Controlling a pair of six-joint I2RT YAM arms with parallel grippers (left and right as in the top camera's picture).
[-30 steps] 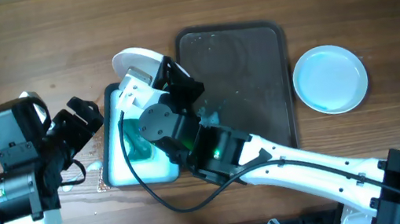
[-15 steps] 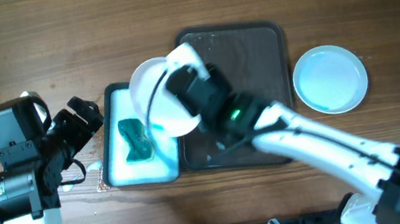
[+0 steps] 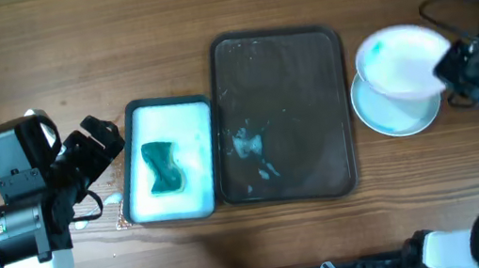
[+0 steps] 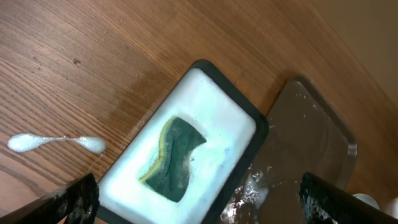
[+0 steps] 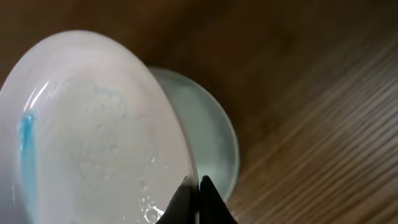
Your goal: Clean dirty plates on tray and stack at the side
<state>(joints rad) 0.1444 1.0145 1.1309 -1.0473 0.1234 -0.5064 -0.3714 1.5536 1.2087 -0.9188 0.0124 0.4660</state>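
Note:
The dark tray (image 3: pixel 285 118) holds no plates, only suds (image 3: pixel 251 146); it also shows in the left wrist view (image 4: pixel 311 143). My right gripper (image 3: pixel 451 69) is shut on the rim of a wet white plate (image 3: pixel 398 63) and holds it tilted just over the pale blue plate (image 3: pixel 398 112) to the right of the tray. In the right wrist view the fingers (image 5: pixel 198 186) pinch the white plate's (image 5: pixel 93 130) edge above the blue plate (image 5: pixel 214 143). My left gripper (image 3: pixel 99 145) is open and empty, left of the soapy basin (image 3: pixel 150 204).
A green sponge (image 3: pixel 160 165) lies in the foam of the basin (image 4: pixel 230 109); it also shows in the left wrist view (image 4: pixel 174 158). A foam smear (image 4: pixel 56 143) lies on the wooden table left of the basin. A cable (image 3: pixel 448 3) hangs at the far right.
My right arm has carried the white plate from over the basin, across the tray, to above the blue plate on the right. The left arm has not moved.

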